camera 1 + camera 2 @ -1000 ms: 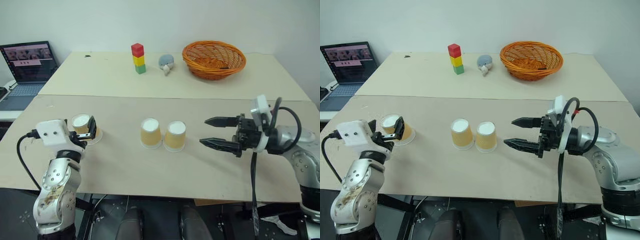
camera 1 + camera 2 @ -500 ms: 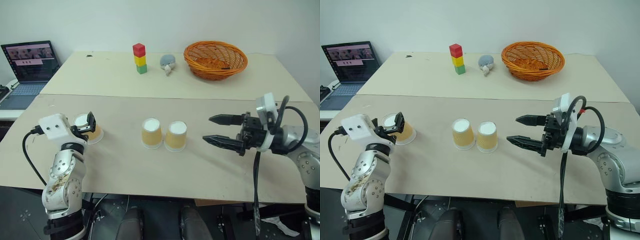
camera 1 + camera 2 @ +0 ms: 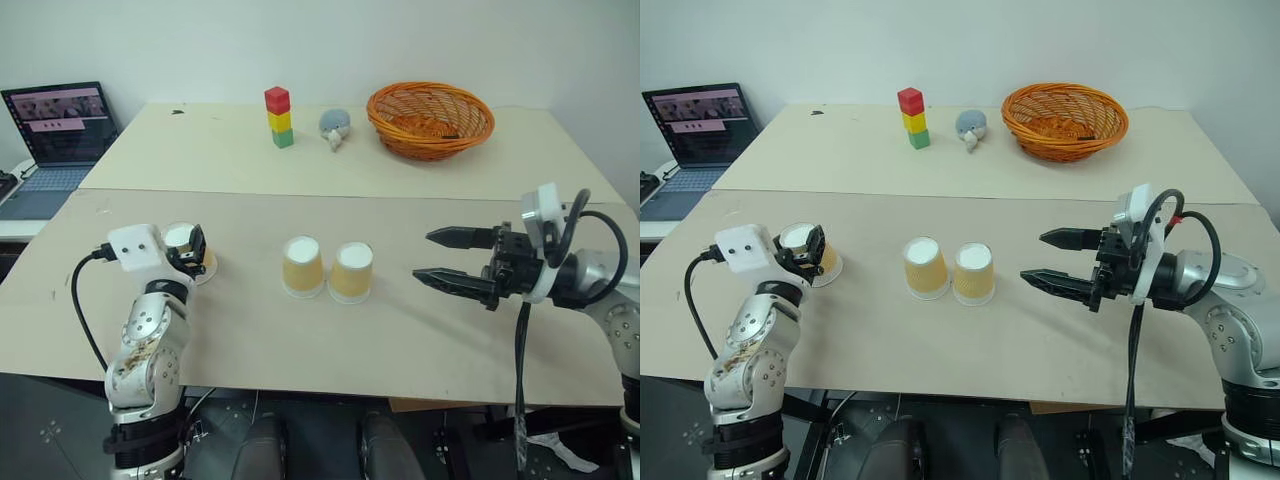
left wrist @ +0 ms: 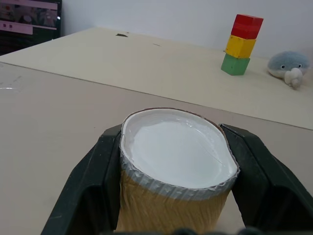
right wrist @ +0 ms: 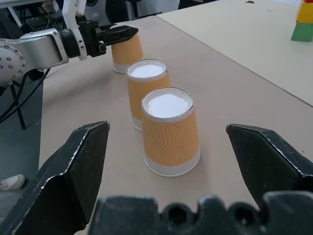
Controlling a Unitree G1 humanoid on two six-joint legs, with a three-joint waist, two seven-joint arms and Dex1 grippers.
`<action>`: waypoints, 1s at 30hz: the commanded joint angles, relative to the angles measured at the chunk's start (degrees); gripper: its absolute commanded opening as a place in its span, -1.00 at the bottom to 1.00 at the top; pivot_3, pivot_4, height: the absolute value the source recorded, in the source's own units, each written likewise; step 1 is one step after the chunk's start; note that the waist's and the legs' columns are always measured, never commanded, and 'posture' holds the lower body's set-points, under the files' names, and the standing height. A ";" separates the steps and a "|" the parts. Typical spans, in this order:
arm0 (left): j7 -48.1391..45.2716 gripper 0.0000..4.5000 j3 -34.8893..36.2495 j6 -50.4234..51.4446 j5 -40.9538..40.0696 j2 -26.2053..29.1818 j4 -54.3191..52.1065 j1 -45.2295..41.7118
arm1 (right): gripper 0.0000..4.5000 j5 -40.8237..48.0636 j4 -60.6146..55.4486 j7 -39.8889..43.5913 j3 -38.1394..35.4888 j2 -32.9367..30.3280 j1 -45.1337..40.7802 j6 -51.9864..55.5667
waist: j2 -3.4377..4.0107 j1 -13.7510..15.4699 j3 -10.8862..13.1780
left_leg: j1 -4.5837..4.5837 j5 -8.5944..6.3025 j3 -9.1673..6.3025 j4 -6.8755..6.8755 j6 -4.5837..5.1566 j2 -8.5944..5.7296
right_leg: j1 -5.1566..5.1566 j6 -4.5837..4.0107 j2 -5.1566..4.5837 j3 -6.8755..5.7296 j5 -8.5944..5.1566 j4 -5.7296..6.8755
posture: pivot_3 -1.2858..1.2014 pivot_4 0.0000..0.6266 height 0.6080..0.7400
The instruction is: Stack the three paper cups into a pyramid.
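Left end effector (image 4: 173,205) clamped on upside-down tan-orange paper cup (image 4: 175,181) near beige desk's (image 3: 300,340) left edge. Right end effector (image 3: 452,258) spread wide, beside two upturned cups (image 3: 327,268) mid-desk, bare desk between.

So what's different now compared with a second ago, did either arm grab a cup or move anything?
The left gripper has closed its fingers on the lone cup at the left, squeezing its top out of round; that cup now sits a little nearer the middle pair. The right gripper stays open beside the two middle cups, which have not moved.
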 commanded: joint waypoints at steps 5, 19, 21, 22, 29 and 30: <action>-1.73 0.10 -0.32 -3.55 3.45 4.15 0.36 -8.77 | 1.00 1.15 0.02 -0.46 -1.99 -0.92 -1.22 -0.60 | -0.03 0.16 0.02 | -0.02 0.02 -0.01 0.00 -0.04 -0.01 | 0.00 0.00 0.01 -0.02 0.00 -0.01 | 0.03 -0.52 -0.55; -40.60 0.10 -4.93 13.83 -31.15 15.25 0.99 -27.88 | 1.00 4.43 -4.22 0.44 -7.00 -4.35 5.18 0.43 | -0.06 0.08 0.04 | -0.08 0.05 -0.10 0.02 -0.09 -0.01 | 0.00 0.01 0.03 -0.14 0.01 -0.03 | 0.03 -0.52 -0.55; -43.00 0.10 -5.52 15.35 -33.61 15.38 3.53 -30.67 | 1.00 4.76 -4.59 -0.21 -7.38 -4.29 5.67 0.31 | -0.06 0.00 0.04 | -0.09 0.07 -0.12 0.02 -0.10 -0.04 | 0.00 0.00 0.04 -0.13 0.00 -0.04 | 0.03 -0.52 -0.55; -44.49 0.10 -6.48 15.43 -33.92 15.33 4.54 -32.26 | 1.00 4.86 -4.95 -0.39 -7.48 -4.31 6.03 0.27 | -0.05 -0.02 0.04 | -0.04 0.09 -0.12 0.02 -0.12 -0.05 | 0.04 0.00 0.05 -0.12 -0.01 -0.04 | 0.03 -0.52 -0.55; -52.66 0.10 -14.43 12.46 -27.84 15.67 10.50 -34.43 | 1.00 6.18 -6.79 -2.71 -8.68 -4.31 7.84 0.61 | -0.03 -0.21 0.03 | 0.07 0.14 -0.09 0.02 0.01 -0.08 | 0.12 -0.01 0.15 -0.06 -0.01 -0.03 | 0.03 -0.52 -0.55; -53.50 0.10 -15.43 11.72 -26.43 15.92 11.16 -33.68 | 1.00 6.40 -7.17 -3.06 -8.89 -4.34 8.29 0.69 | -0.03 -0.17 0.03 | 0.05 0.14 -0.10 0.02 0.02 -0.09 | 0.10 -0.01 0.14 -0.06 -0.01 -0.03 | 0.03 -0.52 -0.55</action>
